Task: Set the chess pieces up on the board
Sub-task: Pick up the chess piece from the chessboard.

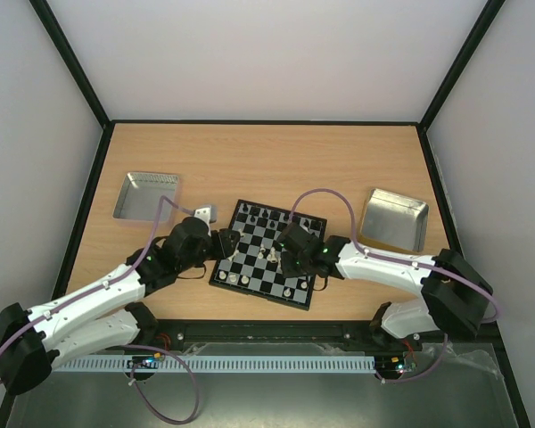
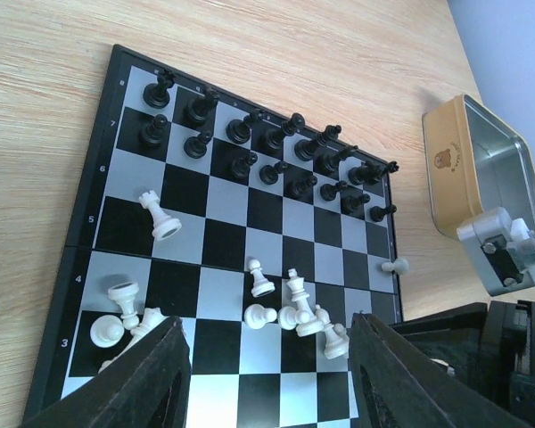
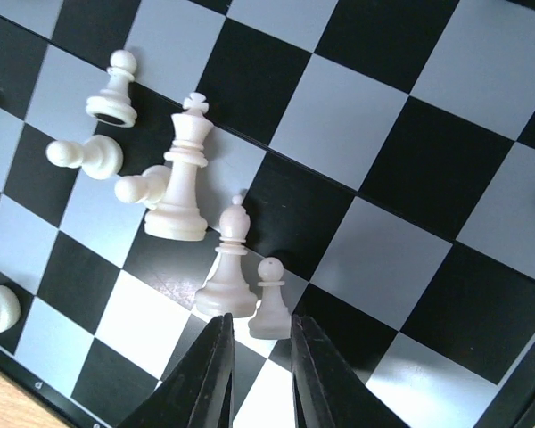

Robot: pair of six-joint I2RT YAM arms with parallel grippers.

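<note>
**Right gripper (image 3: pixel 260 325) set about a white pawn (image 3: pixel 269 308), bottom centre of its wrist view; left gripper (image 2: pixel 267 330) standing off.**

I find the right fingers standing narrow on either side of the pawn's base, just beside a white bishop (image 3: pixel 230 263). Whether they already pinch it I cannot tell. I judge this pawn was chosen as the outermost of the cluster, reachable without knocking the white king (image 3: pixel 185 174). The chessboard (image 1: pixel 254 241) lies mid-frame between both arms. Black pieces (image 2: pixel 267 147) stand in two ranks across the upper left-wrist view, while the white pieces lie scattered below, several toppled. The left jaws are apart and empty at the board's left edge, presumably to keep clear.
</note>
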